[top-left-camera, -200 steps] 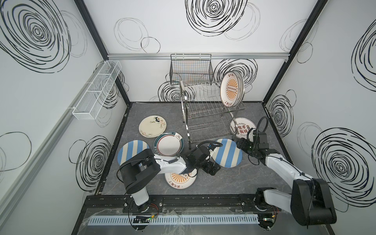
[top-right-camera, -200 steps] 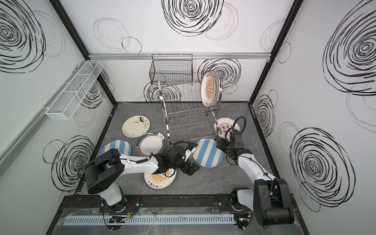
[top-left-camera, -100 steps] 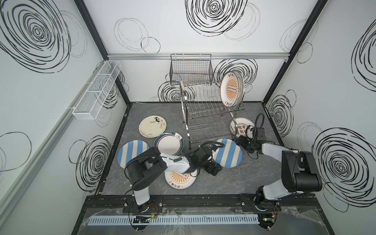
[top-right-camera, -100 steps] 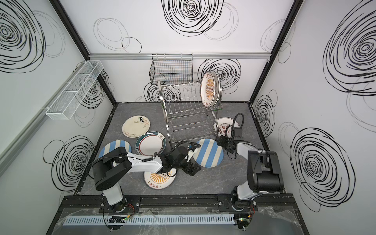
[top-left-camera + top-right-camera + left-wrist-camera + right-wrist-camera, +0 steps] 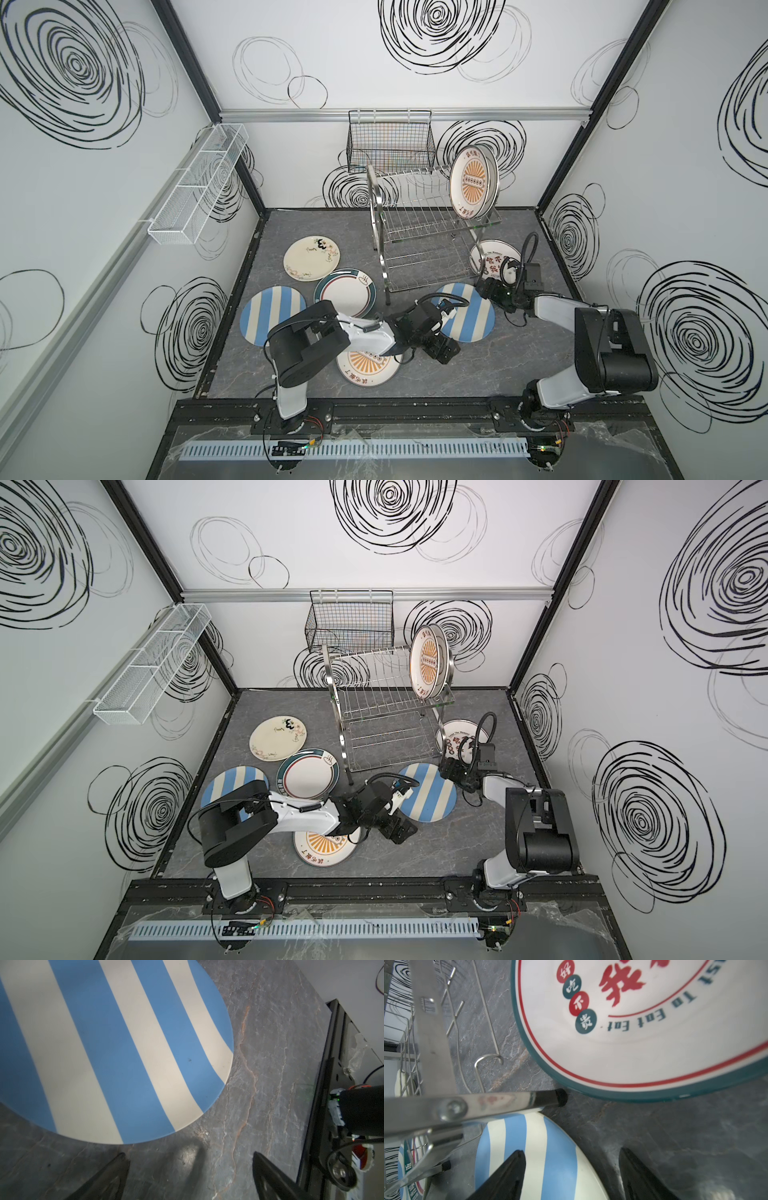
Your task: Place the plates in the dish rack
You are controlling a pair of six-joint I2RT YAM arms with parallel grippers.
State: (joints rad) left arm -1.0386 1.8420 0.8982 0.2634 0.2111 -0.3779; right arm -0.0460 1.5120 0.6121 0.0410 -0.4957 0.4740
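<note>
Differs from a second ago mainly at the right arm, elbow now folded up and back; hardly any shift at the left arm. Left tool [image 5: 189, 1154] spread wide and empty over bare grey table [image 5: 270, 1064], just beside the round blue-and-cream striped ceramic plate [image 5: 471, 320]. Right tool [image 5: 571, 1151] gaping too, straddling that plate's rim beside the shiny steel wire dish rack [image 5: 424, 232], probably to pinch and lift it. Orange sunburst plate [image 5: 473, 185] standing upright in the upper tier.
</note>
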